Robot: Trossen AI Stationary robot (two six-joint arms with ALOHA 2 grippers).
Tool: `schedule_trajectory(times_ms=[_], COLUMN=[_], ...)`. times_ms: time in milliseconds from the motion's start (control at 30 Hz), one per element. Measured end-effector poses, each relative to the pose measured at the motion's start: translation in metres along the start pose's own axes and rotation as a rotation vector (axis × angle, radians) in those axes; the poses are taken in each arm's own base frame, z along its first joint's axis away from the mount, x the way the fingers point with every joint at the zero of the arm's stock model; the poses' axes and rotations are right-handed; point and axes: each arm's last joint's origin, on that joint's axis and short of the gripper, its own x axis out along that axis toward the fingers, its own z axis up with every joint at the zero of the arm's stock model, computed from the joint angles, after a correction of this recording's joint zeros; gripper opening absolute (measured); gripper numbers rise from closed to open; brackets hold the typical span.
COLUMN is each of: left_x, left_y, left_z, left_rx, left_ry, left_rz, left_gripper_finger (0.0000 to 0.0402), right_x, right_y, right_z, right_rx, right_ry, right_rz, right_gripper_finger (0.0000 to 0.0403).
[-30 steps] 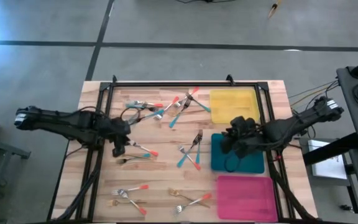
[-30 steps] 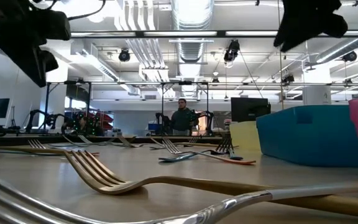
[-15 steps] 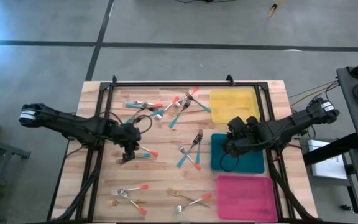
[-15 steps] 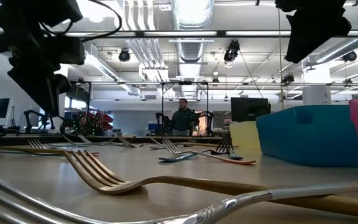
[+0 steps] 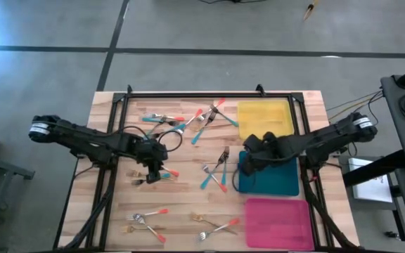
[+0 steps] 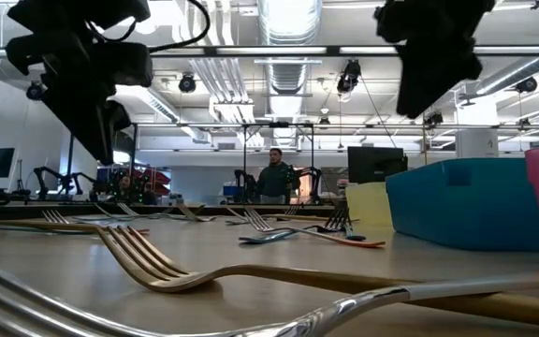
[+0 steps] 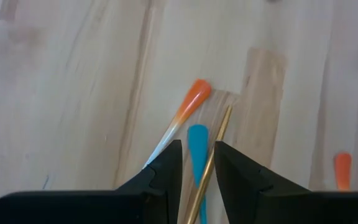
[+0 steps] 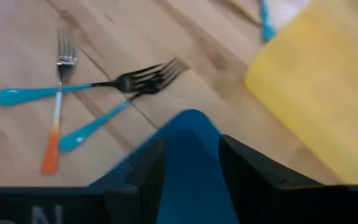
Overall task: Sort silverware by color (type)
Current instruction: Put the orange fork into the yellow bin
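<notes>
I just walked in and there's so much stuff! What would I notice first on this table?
First, the three bright trays lined up along the table's right side: yellow tray, teal tray and pink tray. Then the forks with orange and teal handles scattered over the wooden table. The left gripper hovers right over a small pile of them, while the right gripper hangs at the teal tray's edge.

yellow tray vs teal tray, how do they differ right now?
The yellow tray lies at the table's far edge; the teal tray lies nearer, between the yellow and pink ones. The right tool hovers over the teal tray's corner; the yellow one is uncovered. Neither shows silverware inside.
</notes>
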Motion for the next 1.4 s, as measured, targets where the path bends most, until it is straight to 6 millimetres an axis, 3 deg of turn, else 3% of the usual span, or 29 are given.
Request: schedule_trajectory(times_ms=[267, 567, 767, 1000, 1400], left_x=[-0.01, -0.025, -0.03, -0.035, -0.039], left_y=[0.003, 0.005, 0.006, 0.007, 0.008], left_z=[-0.011, -0.018, -0.02, -0.022, -0.025], left_rx=[0.032, 0.105, 0.105, 0.107, 0.107], left_ry=[0.048, 0.031, 0.02, 0.009, -0.003], left_rz=[0.014, 0.008, 0.008, 0.008, 0.007], left_gripper_finger=[0.0077, 0.0078, 0.0077, 0.0078, 0.0077], right_x=[0.031, 0.056, 0.083, 0.11, 0.116], right_y=[0.012, 0.056, 0.084, 0.104, 0.115], right_z=[0.015, 0.041, 0.054, 0.051, 0.051], right_rx=[0.357, 0.457, 0.462, 0.419, 0.287], right_ry=[0.022, 0.019, 0.128, 0.289, 0.33], right_rz=[-0.022, 0.052, 0.065, 0.068, 0.118], right_gripper_finger=[0.0184, 0.0173, 0.0168, 0.0168, 0.0154])
